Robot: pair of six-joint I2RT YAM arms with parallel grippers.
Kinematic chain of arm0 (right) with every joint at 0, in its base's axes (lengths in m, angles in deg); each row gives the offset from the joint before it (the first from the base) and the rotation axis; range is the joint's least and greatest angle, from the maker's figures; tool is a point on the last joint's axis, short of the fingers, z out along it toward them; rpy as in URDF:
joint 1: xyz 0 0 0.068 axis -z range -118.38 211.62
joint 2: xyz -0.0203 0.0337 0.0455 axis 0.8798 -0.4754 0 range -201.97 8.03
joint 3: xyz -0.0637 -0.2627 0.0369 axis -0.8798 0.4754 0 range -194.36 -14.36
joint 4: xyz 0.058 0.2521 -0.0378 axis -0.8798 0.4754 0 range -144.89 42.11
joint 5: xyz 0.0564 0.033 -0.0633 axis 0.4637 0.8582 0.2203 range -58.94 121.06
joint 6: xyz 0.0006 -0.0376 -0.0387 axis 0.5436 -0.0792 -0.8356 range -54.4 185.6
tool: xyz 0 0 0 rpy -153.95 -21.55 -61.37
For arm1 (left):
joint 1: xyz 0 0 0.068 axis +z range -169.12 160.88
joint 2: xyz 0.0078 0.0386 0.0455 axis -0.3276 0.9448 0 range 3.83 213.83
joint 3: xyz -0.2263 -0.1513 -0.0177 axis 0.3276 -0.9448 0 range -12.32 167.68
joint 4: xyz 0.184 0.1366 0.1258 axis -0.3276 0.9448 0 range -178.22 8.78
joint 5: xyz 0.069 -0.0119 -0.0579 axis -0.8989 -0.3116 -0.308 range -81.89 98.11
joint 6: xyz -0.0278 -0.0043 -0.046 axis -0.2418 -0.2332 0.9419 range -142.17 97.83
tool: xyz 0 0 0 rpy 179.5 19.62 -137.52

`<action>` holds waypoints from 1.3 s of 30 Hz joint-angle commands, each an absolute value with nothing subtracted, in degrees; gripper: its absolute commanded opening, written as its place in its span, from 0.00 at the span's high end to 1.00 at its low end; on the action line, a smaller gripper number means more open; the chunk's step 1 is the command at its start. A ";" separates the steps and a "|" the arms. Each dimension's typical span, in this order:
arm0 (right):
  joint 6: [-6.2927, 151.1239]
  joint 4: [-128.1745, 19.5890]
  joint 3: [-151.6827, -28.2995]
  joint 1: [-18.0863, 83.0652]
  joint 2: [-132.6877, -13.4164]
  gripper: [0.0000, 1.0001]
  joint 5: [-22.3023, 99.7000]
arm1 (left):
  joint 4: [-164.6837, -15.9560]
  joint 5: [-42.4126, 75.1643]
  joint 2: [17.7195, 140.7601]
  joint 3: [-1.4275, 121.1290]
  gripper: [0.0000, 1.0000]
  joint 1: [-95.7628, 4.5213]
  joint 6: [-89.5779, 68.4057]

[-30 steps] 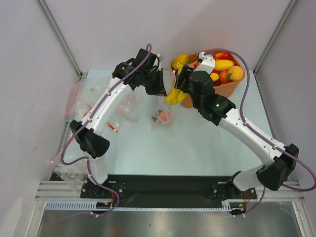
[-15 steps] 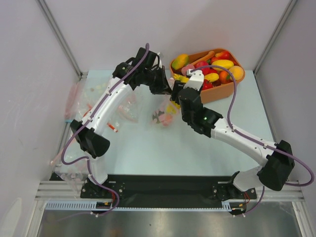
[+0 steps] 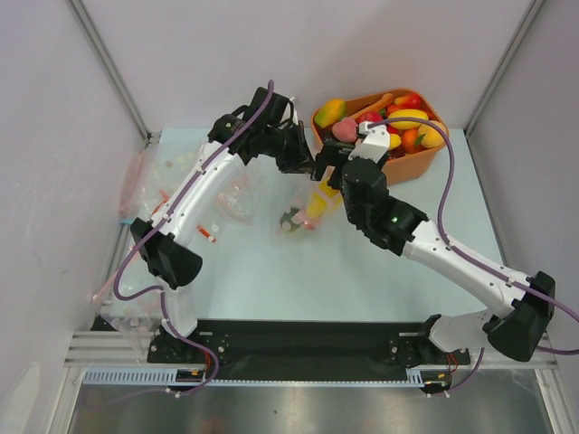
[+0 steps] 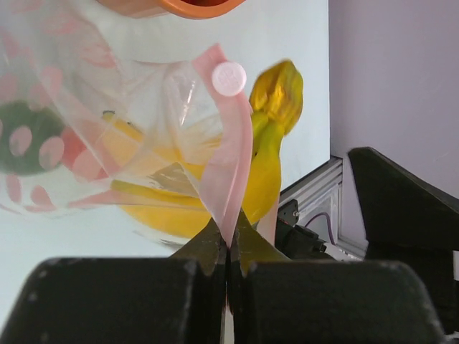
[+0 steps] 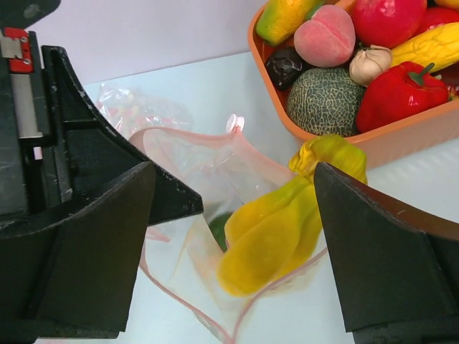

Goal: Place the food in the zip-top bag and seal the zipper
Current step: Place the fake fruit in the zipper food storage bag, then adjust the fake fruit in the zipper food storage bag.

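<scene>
- The orange tub point(image 3: 412, 168) stands at the back of the counter point(image 3: 271, 271), just right of centre. It is full of toy food, including a peach point(image 5: 325, 34), a red pepper point(image 5: 401, 89) and a green melon point(image 5: 326, 100).
- The zip-top bag point(image 5: 188, 161) is just beside the tub's near left wall, with its mouth held open toward the tub.
- The left hand point(image 4: 228, 247) is on the tub's left side. It is clamped tight on the zipper point(image 4: 228, 158), the pale pink strip along the bag's edge, and holds that edge up.
- A bunch of yellow bananas point(image 5: 271, 231) lies in the bag's mouth, just in front of the tub. The stem end pokes out toward the tub wall.
- The right hand point(image 5: 247, 215) hangs over the bananas beside the tub. Its fingers are spread wide on either side of them and grip nothing.
- Deeper in the bag, away from the tub, red and green pieces show through the dotted plastic point(image 4: 29, 143).
- More clear bags point(image 3: 172, 176) lie well apart from the tub, on the counter's left side.
</scene>
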State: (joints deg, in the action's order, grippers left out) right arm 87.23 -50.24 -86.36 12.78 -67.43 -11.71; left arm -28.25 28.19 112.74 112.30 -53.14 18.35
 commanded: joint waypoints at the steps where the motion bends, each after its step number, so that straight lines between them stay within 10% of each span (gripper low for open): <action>1: 89.77 -46.20 -90.81 13.89 -63.78 0.05 -10.78 | -31.44 27.89 112.38 114.51 1.00 -53.40 17.83; 20: 96.98 -19.38 -103.74 33.32 -65.09 0.29 25.34 | -32.50 21.30 108.96 114.86 1.00 -53.22 9.92; 30: 99.61 -21.92 -93.82 33.58 -61.77 0.27 29.83 | -34.42 21.82 102.72 107.31 1.00 -53.22 10.44; 39: 99.53 -31.50 -86.96 39.81 -59.47 0.03 38.93 | -36.01 27.70 101.83 106.60 1.00 -53.22 11.49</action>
